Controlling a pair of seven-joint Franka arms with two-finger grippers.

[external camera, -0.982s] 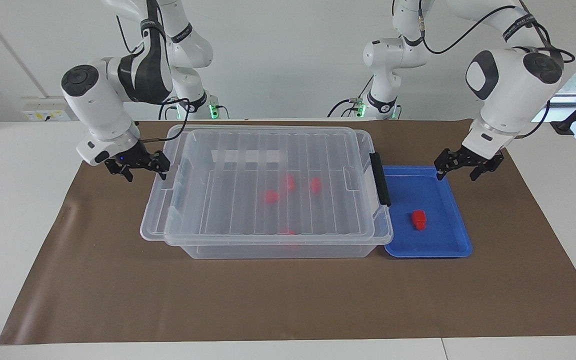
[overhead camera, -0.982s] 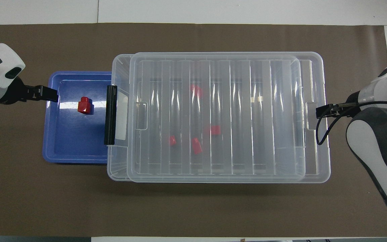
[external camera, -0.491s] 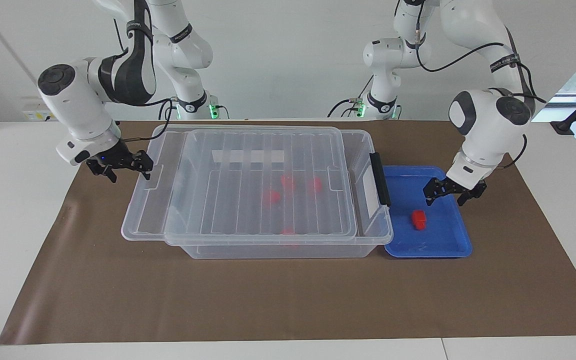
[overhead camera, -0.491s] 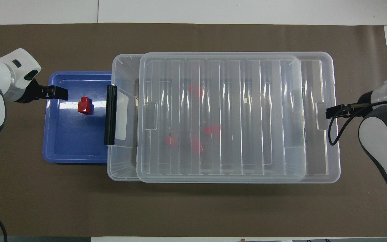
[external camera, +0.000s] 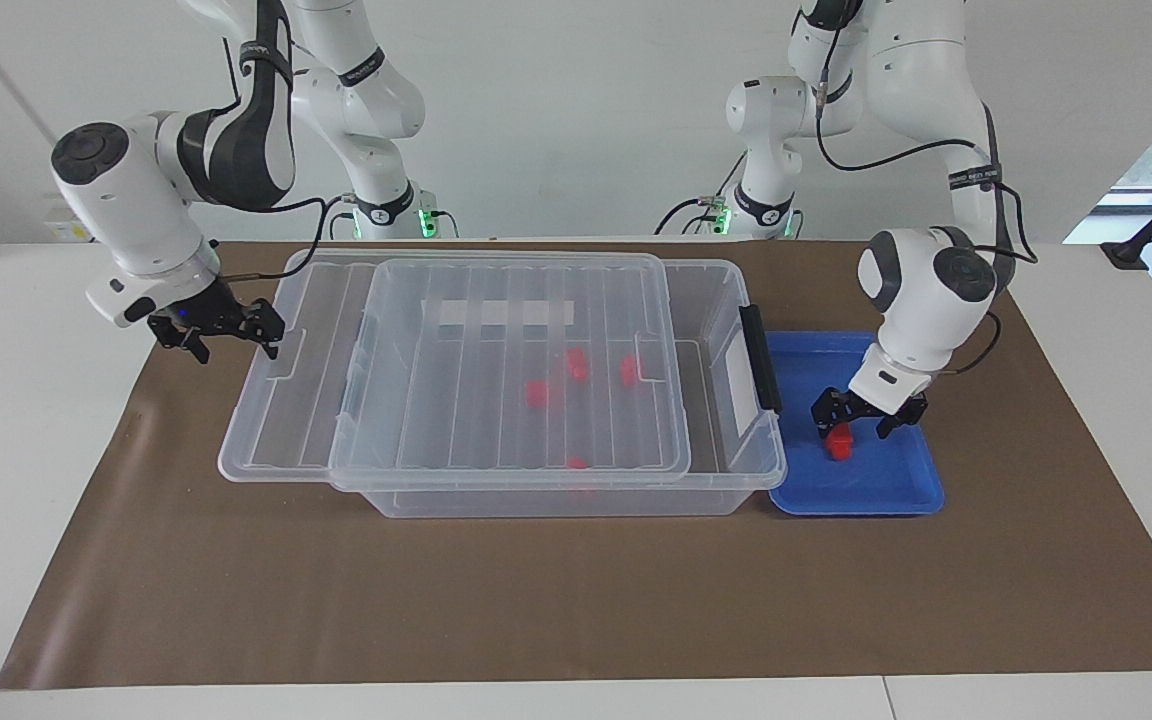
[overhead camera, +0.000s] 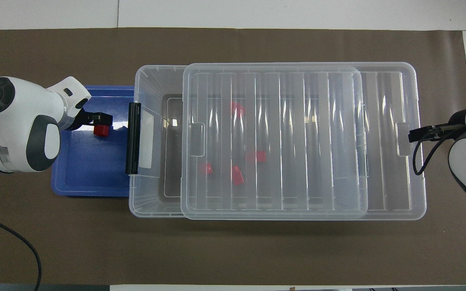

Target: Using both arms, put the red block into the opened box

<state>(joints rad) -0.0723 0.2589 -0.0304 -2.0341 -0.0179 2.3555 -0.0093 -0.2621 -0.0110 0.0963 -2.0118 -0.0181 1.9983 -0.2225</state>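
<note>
A small red block (external camera: 840, 441) (overhead camera: 102, 130) lies in the blue tray (external camera: 896, 490) (overhead camera: 87, 178) beside the box. My left gripper (external camera: 851, 424) (overhead camera: 99, 119) hangs open low over this block, its fingers not yet around it. The clear box (external camera: 758, 440) (overhead camera: 146, 81) stands mid-table. Its ribbed lid (external camera: 281, 400) (overhead camera: 386, 141) rests on top, shifted toward the right arm's end, so a strip of the box by the black clip (external camera: 761, 358) (overhead camera: 133, 137) is uncovered. My right gripper (external camera: 228, 334) (overhead camera: 414, 135) is open, one fingertip against the lid's end tab.
Several red blocks (external camera: 576, 364) (overhead camera: 237, 176) lie inside the box under the lid. A brown mat (external camera: 576, 600) (overhead camera: 233, 254) covers the table. The blue tray touches the box's clip end, toward the left arm's end of the table.
The lid has slid toward the right arm's end along with my right gripper, uncovering more of the box. My left gripper has come down from the tray's edge to over the red block.
</note>
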